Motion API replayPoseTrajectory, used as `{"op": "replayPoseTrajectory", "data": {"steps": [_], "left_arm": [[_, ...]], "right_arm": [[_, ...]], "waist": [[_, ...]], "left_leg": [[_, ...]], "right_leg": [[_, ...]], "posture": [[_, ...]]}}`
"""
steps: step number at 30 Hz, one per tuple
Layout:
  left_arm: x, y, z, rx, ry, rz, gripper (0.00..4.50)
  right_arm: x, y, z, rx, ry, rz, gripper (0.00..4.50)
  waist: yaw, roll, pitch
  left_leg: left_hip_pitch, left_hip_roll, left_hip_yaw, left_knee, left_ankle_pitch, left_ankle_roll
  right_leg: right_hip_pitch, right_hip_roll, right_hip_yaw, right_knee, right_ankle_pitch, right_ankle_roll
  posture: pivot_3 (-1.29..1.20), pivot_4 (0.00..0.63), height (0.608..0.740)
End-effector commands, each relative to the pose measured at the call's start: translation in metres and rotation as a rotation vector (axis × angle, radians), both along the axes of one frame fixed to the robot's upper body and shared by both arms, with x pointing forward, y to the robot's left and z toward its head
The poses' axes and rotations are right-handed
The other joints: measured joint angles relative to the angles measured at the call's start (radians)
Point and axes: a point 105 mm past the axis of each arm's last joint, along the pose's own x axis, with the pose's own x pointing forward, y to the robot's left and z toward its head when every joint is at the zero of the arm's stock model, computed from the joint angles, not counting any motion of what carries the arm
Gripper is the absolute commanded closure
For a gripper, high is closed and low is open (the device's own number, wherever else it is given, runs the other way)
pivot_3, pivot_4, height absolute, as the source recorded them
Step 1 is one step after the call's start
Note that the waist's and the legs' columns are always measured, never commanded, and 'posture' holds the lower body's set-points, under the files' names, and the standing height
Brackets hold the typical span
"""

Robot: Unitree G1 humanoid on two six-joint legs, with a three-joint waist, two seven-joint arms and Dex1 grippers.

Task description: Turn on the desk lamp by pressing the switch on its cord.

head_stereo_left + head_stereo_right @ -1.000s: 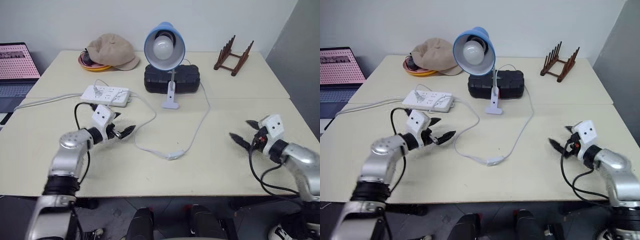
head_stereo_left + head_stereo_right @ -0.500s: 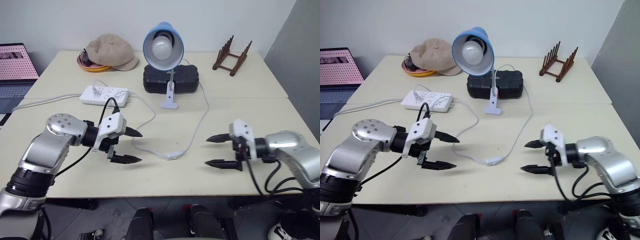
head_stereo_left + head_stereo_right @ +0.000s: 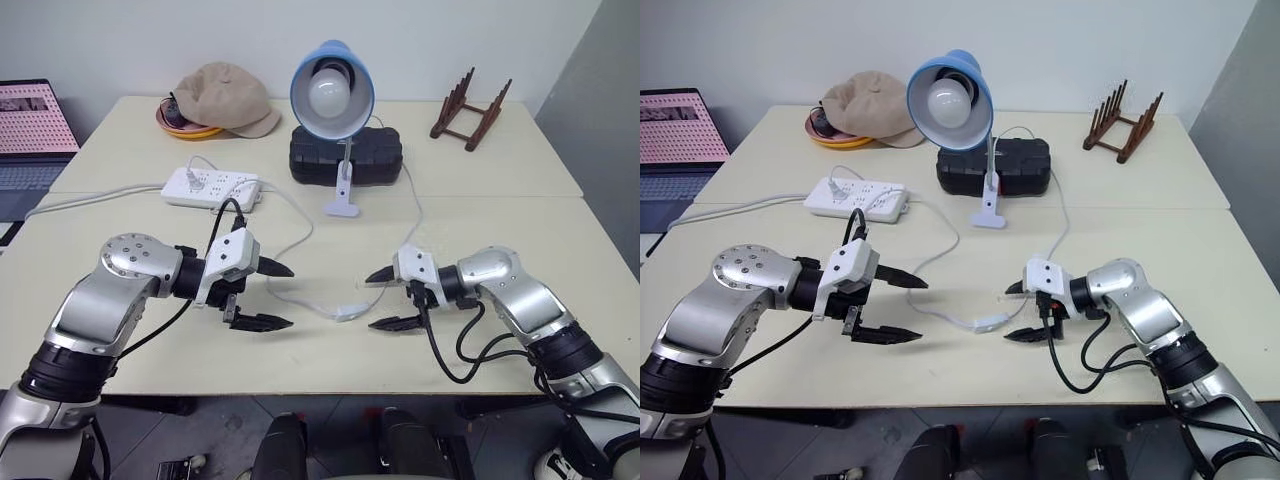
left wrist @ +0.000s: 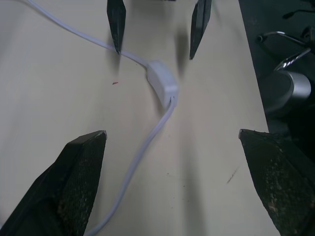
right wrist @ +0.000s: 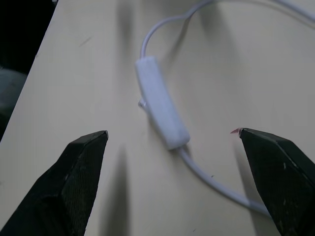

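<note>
The desk lamp point(image 3: 332, 90), with a light-blue shade and an unlit white bulb, stands clipped at the table's back middle. Its thin white cord point(image 3: 400, 245) loops forward to the white switch point(image 3: 349, 312), which lies flat on the table near the front. My left gripper point(image 3: 290, 296) is open just left of the switch, pointing right. My right gripper point(image 3: 369, 301) is open just right of it, pointing left. The switch point(image 5: 161, 110) lies between the two grippers, touched by neither. In the left wrist view the switch point(image 4: 162, 83) sits ahead of my open fingers.
A white power strip point(image 3: 210, 187) lies behind my left arm. A black case point(image 3: 345, 155) sits behind the lamp. A tan cap point(image 3: 222, 98) rests at the back left, a wooden rack point(image 3: 468, 108) at the back right, a laptop point(image 3: 35, 125) at the far left.
My right gripper swung left across the table to just beside the switch. My left gripper turned toward the switch early on and has since barely moved. Both stayed open.
</note>
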Motion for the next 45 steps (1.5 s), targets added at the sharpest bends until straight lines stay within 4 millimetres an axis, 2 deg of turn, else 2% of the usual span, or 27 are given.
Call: {"op": "replayPoseTrajectory", "data": {"steps": [1, 5, 8, 14, 15, 21, 24, 28, 31, 33, 38, 45], "left_arm": [[-0.004, -0.003, 0.012, -0.020, -0.044, -0.016, 0.00], [-0.006, -0.005, 0.011, -0.025, -0.039, -0.020, 0.00], [-0.006, -0.005, 0.010, -0.022, -0.041, -0.015, 0.00], [-0.006, -0.005, 0.010, -0.028, -0.041, -0.015, 0.00], [-0.007, -0.006, 0.010, -0.029, -0.040, -0.015, 0.00], [-0.005, -0.009, 0.013, -0.047, -0.034, -0.018, 0.00], [-0.005, -0.013, 0.014, -0.065, -0.026, -0.019, 0.00], [-0.003, -0.019, 0.015, -0.124, 0.007, 0.001, 0.00], [-0.003, -0.036, 0.023, -0.273, 0.093, 0.042, 0.00], [-0.001, -0.048, 0.027, -0.410, 0.192, 0.082, 0.00], [0.000, -0.069, 0.025, -0.586, 0.397, 0.124, 0.00], [0.001, -0.080, 0.020, -0.588, 0.477, 0.105, 0.00]], "right_arm": [[0.002, 0.010, 0.007, 0.003, -0.070, 0.078, 0.02], [0.006, 0.018, 0.000, 0.021, -0.079, 0.096, 0.02], [0.009, 0.017, -0.006, 0.013, -0.093, 0.099, 0.49], [0.012, 0.018, -0.004, 0.039, -0.112, 0.100, 1.89], [0.012, 0.018, -0.003, 0.045, -0.113, 0.100, 2.01], [0.007, 0.019, 0.009, 0.148, -0.055, 0.084, 3.68], [0.002, 0.017, 0.020, 0.220, 0.003, 0.051, 4.12], [0.003, 0.005, 0.037, 0.354, 0.147, -0.098, 4.13], [0.012, -0.010, 0.051, 0.461, 0.260, -0.247, 4.13], [0.009, -0.018, 0.059, 0.518, 0.337, -0.287, 4.13], [-0.013, -0.020, 0.069, 0.530, 0.452, -0.266, 4.13], [-0.027, -0.014, 0.074, 0.505, 0.509, -0.224, 4.13]], "waist": [[-0.001, 0.000, 0.000], [-0.005, 0.000, 0.000], [-0.005, 0.000, 0.000], [-0.004, 0.000, 0.000], [-0.004, 0.000, 0.000], [-0.003, 0.000, 0.000], [-0.002, 0.000, 0.000], [0.000, 0.000, 0.000], [0.000, 0.000, 0.000], [0.001, 0.000, 0.000], [0.001, 0.000, 0.000], [-0.004, 0.000, 0.000]], "left_leg": [[0.000, 0.000, 0.000, 0.000, 0.000, 0.000], [0.001, 0.000, 0.000, 0.000, 0.000, 0.000], [0.001, 0.000, 0.000, 0.000, 0.000, 0.000], [0.001, 0.000, 0.000, 0.000, 0.000, 0.000], [0.001, 0.000, 0.000, 0.000, 0.000, 0.000], [0.001, 0.000, 0.000, 0.001, 0.000, 0.000], [0.001, 0.000, 0.000, 0.001, 0.000, 0.000], [0.001, 0.000, 0.000, 0.001, 0.000, 0.000], [0.001, 0.000, -0.001, 0.001, 0.000, 0.000], [0.001, 0.000, -0.001, 0.003, 0.000, 0.000], [0.002, 0.000, -0.002, 0.004, 0.000, 0.000], [0.004, 0.000, -0.001, 0.004, 0.000, 0.000]], "right_leg": [[0.000, 0.000, 0.000, 0.000, 0.000, 0.000], [0.000, 0.000, 0.000, 0.002, 0.000, 0.000], [0.000, 0.001, 0.000, 0.002, 0.000, 0.000], [0.000, 0.001, 0.000, 0.002, 0.000, 0.000], [0.000, 0.001, 0.000, 0.002, 0.000, 0.000], [0.000, 0.001, 0.000, 0.002, 0.000, 0.000], [0.001, 0.001, 0.000, 0.002, 0.000, 0.000], [0.001, 0.001, 0.000, 0.002, 0.000, 0.000], [0.001, 0.000, 0.000, 0.003, 0.000, 0.000], [0.002, 0.000, 0.000, 0.003, 0.001, 0.000], [0.003, 0.000, 0.000, 0.003, 0.001, 0.001], [0.004, 0.001, 0.000, 0.004, 0.001, 0.001]], "posture": [[0.00, 0.150, 0.740], [0.00, 0.150, 0.740], [0.00, 0.150, 0.740], [0.00, 0.150, 0.740], [0.00, 0.150, 0.740], [0.00, 0.150, 0.740], [0.00, 0.150, 0.740], [0.00, 0.150, 0.740], [0.00, 0.150, 0.740], [0.00, 0.150, 0.740], [0.00, 0.150, 0.740], [0.00, 0.150, 0.740]]}}
